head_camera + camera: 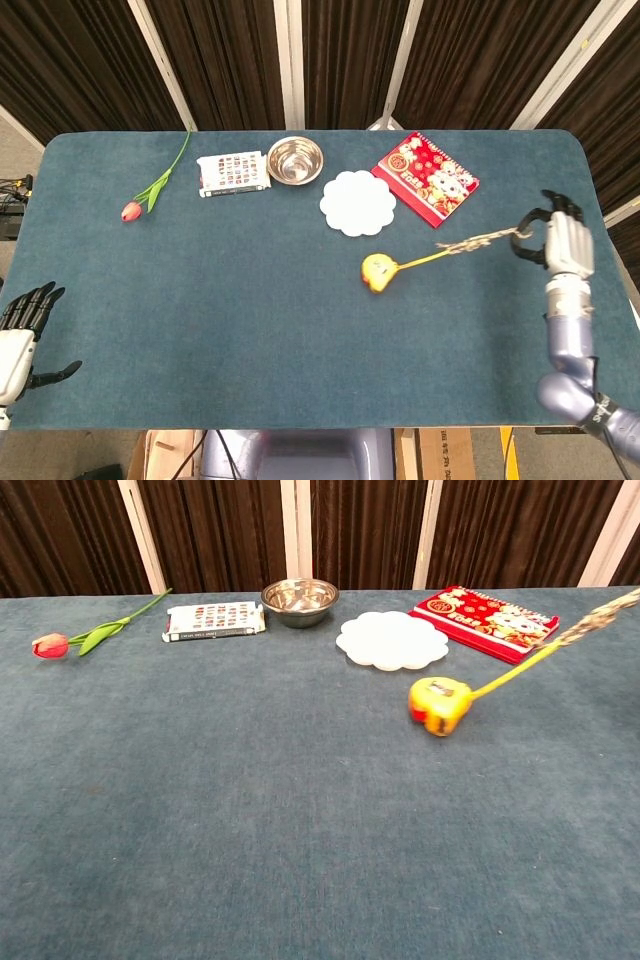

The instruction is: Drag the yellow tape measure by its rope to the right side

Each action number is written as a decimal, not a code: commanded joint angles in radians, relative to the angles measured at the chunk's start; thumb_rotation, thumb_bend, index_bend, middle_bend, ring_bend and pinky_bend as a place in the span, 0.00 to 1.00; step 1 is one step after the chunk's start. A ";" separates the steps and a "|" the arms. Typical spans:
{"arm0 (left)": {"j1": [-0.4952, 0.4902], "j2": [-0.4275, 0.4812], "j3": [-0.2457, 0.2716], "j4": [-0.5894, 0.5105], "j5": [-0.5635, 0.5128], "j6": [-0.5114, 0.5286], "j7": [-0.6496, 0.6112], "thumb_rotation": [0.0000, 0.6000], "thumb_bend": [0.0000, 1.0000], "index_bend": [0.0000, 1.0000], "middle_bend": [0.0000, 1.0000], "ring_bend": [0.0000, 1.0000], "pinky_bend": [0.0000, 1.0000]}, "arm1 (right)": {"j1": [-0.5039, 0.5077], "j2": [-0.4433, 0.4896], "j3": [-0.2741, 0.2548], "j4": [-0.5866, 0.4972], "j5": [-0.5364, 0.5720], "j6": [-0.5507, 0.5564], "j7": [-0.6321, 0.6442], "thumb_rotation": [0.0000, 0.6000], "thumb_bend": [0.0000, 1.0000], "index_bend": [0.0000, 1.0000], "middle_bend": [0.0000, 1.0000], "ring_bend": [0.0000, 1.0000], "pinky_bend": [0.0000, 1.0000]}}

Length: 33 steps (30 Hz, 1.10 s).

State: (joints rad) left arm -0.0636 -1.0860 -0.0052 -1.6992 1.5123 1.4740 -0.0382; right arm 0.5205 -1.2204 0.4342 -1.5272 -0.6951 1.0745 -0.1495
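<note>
The yellow tape measure point(377, 271) lies on the blue table just below the white plate, also seen in the chest view point(438, 704). Its yellow tape and braided rope point(478, 240) stretch taut to the right, rising off the cloth toward the frame edge in the chest view point(595, 617). My right hand point(561, 243) holds the rope's far end near the table's right edge, fingers curled around it. My left hand point(20, 335) hangs off the front left corner with fingers spread, holding nothing.
A white scalloped plate point(358, 203), a red patterned booklet point(426, 176), a steel bowl point(295, 160) and a small printed box point(232, 173) line the back. A pink tulip point(150, 189) lies at the back left.
</note>
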 commanded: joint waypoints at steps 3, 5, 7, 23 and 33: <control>0.001 -0.001 0.001 -0.001 0.005 0.004 0.004 1.00 0.00 0.00 0.00 0.00 0.00 | -0.013 0.038 0.011 0.033 0.023 -0.014 0.018 1.00 0.46 0.63 0.15 0.00 0.00; 0.001 -0.002 0.001 -0.001 0.007 0.006 0.006 1.00 0.00 0.00 0.00 0.00 0.00 | -0.016 0.051 0.016 0.048 0.033 -0.018 0.023 1.00 0.46 0.63 0.15 0.00 0.00; 0.002 -0.002 0.001 -0.001 0.007 0.007 0.008 1.00 0.00 0.00 0.00 0.00 0.00 | -0.023 0.067 0.022 0.076 0.053 -0.018 0.026 1.00 0.46 0.63 0.15 0.00 0.00; 0.003 -0.004 0.001 -0.001 0.011 0.011 0.016 1.00 0.00 0.00 0.00 0.00 0.00 | -0.055 0.122 -0.015 0.087 0.061 -0.077 0.043 1.00 0.46 0.34 0.08 0.00 0.00; 0.005 -0.002 0.003 -0.002 0.018 0.016 0.019 1.00 0.00 0.00 0.00 0.00 0.00 | -0.099 0.158 -0.062 -0.068 -0.072 -0.005 0.058 1.00 0.39 0.00 0.00 0.00 0.00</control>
State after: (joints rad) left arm -0.0585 -1.0881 -0.0026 -1.7010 1.5305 1.4898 -0.0196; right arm 0.4397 -1.0718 0.3825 -1.5557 -0.7283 1.0378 -0.1062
